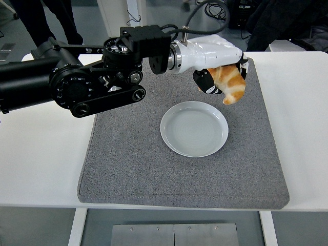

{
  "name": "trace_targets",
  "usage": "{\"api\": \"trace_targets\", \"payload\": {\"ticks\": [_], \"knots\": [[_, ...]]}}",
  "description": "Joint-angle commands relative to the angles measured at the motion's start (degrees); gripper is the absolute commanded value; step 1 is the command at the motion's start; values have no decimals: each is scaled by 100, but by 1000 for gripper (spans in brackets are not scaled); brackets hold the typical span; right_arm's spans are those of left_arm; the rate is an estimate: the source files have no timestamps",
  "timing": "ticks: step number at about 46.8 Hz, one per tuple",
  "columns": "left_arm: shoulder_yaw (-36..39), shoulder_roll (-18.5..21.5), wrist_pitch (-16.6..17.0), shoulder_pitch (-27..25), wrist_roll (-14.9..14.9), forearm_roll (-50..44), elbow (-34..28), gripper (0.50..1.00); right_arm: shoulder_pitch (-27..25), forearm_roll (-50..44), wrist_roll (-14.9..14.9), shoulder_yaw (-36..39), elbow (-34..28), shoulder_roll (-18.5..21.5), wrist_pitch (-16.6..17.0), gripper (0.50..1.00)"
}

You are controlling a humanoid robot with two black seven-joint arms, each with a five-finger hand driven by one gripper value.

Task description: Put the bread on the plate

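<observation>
One bread [230,83], one plate [194,128], one grey mat [133,159], one robot hand [221,72].

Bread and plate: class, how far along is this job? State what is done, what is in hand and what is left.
Done: the left hand has picked up the bread and holds it in the air. In hand: the bread hangs beyond the plate's far right rim, above the grey mat. Left: bring it over the empty plate, lower it and let go.
</observation>
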Motion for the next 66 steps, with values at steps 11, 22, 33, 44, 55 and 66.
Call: {"api": "trace_targets", "payload": {"ticks": [11, 22, 33, 44, 55, 66], "knots": [[80, -207, 36, 553, -8, 402, 182, 500, -1, 0, 0, 0, 0, 0, 0, 1000], [405, -391, 141, 1063, -8, 710, 481, 500, -1, 0, 0, 0, 0, 0, 0, 1000], [440, -453, 203, 1388, -8, 912, 701, 500, -1, 0, 0, 0, 0, 0, 0, 1000], [449, -470, 300, 1590, -8, 955, 850, 500, -1, 0, 0, 0, 0, 0, 0, 1000], [440, -462, 353, 1661, -8, 1061, 859, 500, -1, 0, 0, 0, 0, 0, 0, 1000], [422, -427, 317, 1634, 1, 973, 833, 986, -1, 0, 0, 0, 0, 0, 0, 1000]]}}
